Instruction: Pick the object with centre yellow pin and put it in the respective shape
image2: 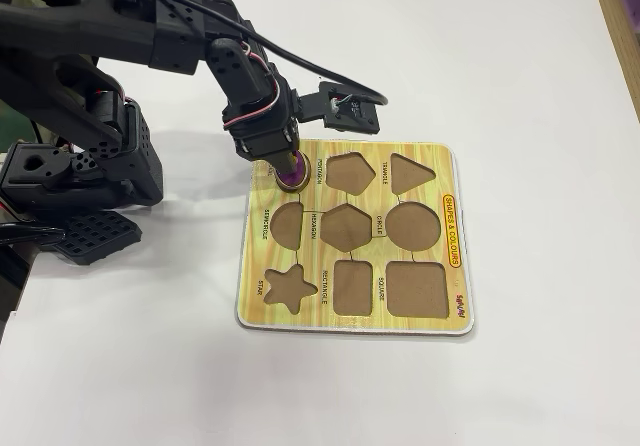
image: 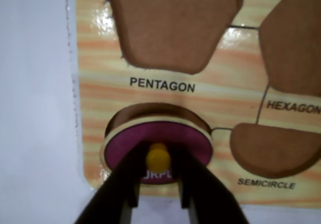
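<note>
Wrist view, nearest the lens: the two dark fingers [image: 128, 181] of the pincer [image: 158, 196] rise from the lower edge and converge on the yellow knob [image: 158, 156], one on each side and touching it, so the pincer is narrowed onto the knob of the purple oval piece [image: 158, 146]. The piece, with its pale wooden rim, sits tilted over the oval cutout [image: 145, 111]: its far edge is raised, and a brown sliver of the recess shows beyond it. Whether the near edge has dropped into the recess cannot be told, as the fingers cover it. Part of a printed word on the purple face shows between the fingers.

To the right of the piece lies the cutout labelled SEMICIRCLE [image: 273, 148]. Farther on are the cutouts labelled PENTAGON [image: 173, 20] and, at right, HEXAGON [image: 296, 38]. All are empty brown recesses in the yellow wood-grain puzzle board [image: 90, 93], whose left edge borders the white tabletop [image: 32, 103].

Fixed view: the board [image2: 450, 296] lies flat on the tabletop [image2: 500, 66], with star [image2: 290, 287], rectangle, square, circle [image2: 413, 226] and triangle recesses also empty. The piece [image2: 290, 176] is at the board's far-left corner, beneath the pincer [image2: 287, 166]. The black arm [image2: 150, 36] reaches in from the left, its base at the left edge of the frame.
</note>
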### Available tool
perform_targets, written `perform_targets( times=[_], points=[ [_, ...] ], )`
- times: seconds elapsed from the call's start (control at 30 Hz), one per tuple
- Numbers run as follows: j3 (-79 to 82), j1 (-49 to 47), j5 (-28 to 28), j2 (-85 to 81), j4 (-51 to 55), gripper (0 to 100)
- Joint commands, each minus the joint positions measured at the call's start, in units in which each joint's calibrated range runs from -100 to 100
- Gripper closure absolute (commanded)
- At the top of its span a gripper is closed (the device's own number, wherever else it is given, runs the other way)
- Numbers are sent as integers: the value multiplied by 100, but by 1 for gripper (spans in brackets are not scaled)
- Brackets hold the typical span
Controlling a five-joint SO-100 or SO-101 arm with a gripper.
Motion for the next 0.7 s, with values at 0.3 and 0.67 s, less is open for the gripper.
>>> perform_targets(
  times=[0.3,0.67],
  points=[
    [-315,79,-169,-74,-67,95],
    [-531,304,-153,-7,-49,95]
  ],
)
